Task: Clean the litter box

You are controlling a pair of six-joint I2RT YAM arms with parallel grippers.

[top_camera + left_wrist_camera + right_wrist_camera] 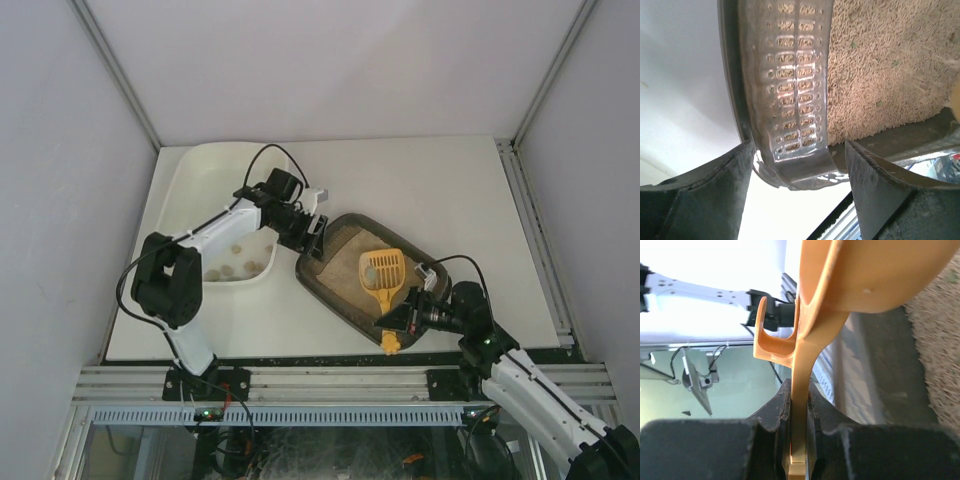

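Note:
The litter box [314, 282], a dark olive tray of beige litter, lies slanted in mid-table. My left gripper [316, 238] is open at its far-left corner. In the left wrist view that corner, with its glossy slotted wall [790, 100], sits between the fingers of the left gripper [799, 145]; I cannot tell whether they touch it. A yellow slotted scoop [382, 270] is held up with its head over the litter. My right gripper [398, 322] is shut on its handle at the tray's near edge. The right wrist view shows the right gripper [799, 390] pinching the handle below the scoop bowl [875, 270].
A larger cream-white tub [200, 185] stands left of the litter box, with several pale lumps [240, 268] at its near end. The left arm reaches across this tub. Grey walls enclose the table, and a metal rail [340, 385] runs along the near edge.

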